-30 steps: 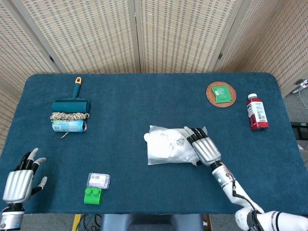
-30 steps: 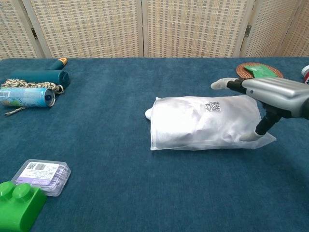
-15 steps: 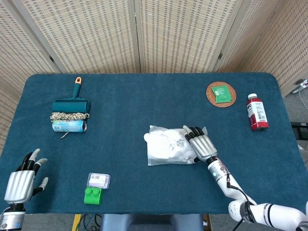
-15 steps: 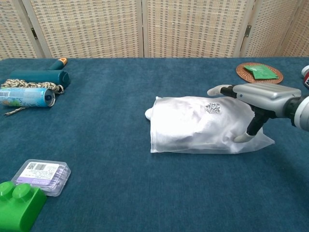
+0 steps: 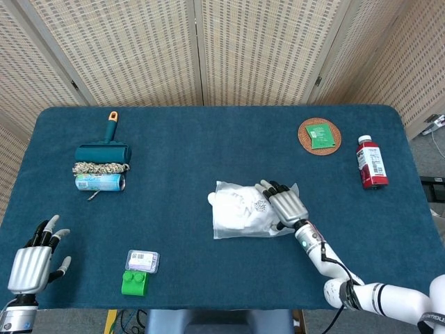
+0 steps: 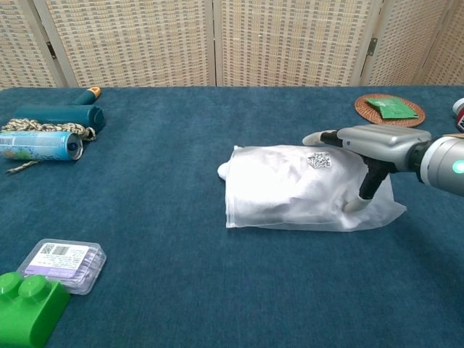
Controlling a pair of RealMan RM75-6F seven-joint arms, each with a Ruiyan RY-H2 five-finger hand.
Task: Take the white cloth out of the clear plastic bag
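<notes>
Soft, even light falls from above with both views bright and sharp, my right hand [image 6: 377, 148] throws only a faint shadow onto the clear plastic bag [image 6: 304, 188], and the dark blue felt-covered table [image 5: 208, 153] shows no glare.

- The head view is looking steeply down from above the near edge, taking in the whole table [image 5: 208, 139] up to the folding screen [image 5: 201, 49] behind it.
- The chest view is sitting low and nearer, facing forward across the tabletop toward the same screen [image 6: 217, 36].
- Both views are sharing the clear plastic bag [image 5: 243, 216] [image 6: 290, 188], the right hand [image 5: 286, 206] [image 6: 377, 145], the coaster [image 5: 319, 136] [image 6: 388, 107] and the green brick [image 5: 134, 284] [image 6: 25, 308].
- Only the head view is showing the left hand [image 5: 31, 261].
</notes>
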